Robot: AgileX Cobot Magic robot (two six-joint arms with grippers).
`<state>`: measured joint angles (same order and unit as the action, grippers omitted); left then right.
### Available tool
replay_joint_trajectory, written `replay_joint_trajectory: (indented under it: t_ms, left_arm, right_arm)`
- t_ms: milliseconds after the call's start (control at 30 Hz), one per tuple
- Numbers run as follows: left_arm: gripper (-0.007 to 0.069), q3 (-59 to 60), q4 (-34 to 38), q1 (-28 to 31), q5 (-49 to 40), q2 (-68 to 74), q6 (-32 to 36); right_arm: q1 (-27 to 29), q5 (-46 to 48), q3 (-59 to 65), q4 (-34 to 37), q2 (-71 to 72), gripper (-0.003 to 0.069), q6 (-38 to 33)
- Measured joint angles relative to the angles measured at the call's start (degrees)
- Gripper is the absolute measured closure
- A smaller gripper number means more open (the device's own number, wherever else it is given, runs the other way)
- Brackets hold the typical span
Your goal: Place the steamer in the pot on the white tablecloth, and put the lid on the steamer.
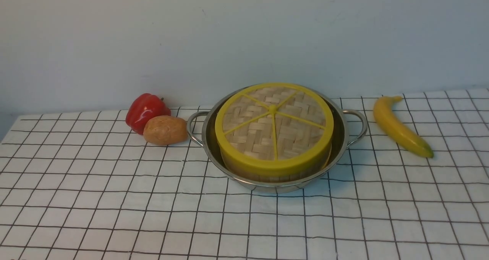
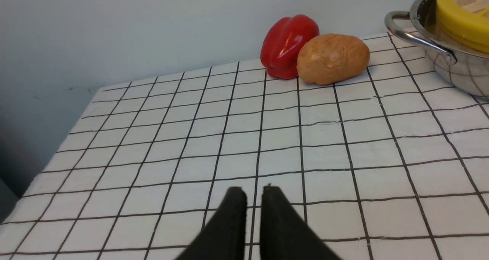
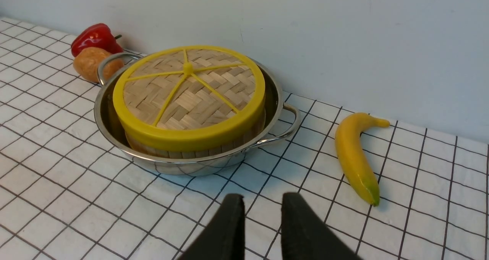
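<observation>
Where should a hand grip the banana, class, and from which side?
Grip the banana across its thick middle, coming from above. It lies flat on the white tablecloth, clear of the pot, so both long sides are free; the tapered ends would likely slip.

The counter is covered by the white tablecloth with thin black grid lines, filling the lower half of the front view. At centre frame the pot stands directly on the cloth. To its left, in the middle-left of the frame, a brown potato lies close to the pot's left handle, and a red pepper rests against the potato's far side. At the right, a banana lies well apart from the pot.
</observation>
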<state>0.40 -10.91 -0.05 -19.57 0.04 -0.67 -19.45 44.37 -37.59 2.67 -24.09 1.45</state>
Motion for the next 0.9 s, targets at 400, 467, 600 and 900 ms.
replay_joint_trajectory:
  t_ms: [400, 467, 600, 900]
  left_arm:
    - [0.0550, 0.00, 0.00, 0.00, 0.02, 0.00, 0.12]
    - [0.0546, 0.00, 0.00, 0.00, 0.07, 0.00, 0.17]
    - [0.0539, 0.00, 0.00, 0.00, 0.07, -0.04, 0.17]
    - [0.0520, 0.00, 0.00, 0.00, 0.07, -0.06, 0.17]
  right_arm:
    - [3.87, -0.06, 0.00, -0.77, 0.00, 0.0452, -2.61]
    - [7.76, -0.55, 0.26, -1.34, 0.00, 0.0447, -3.74]
    - [15.60, -5.22, 3.65, -1.37, 1.35, 0.0435, -4.59]
    - [22.51, -24.63, 27.32, 1.54, 12.65, 0.0420, -4.61]
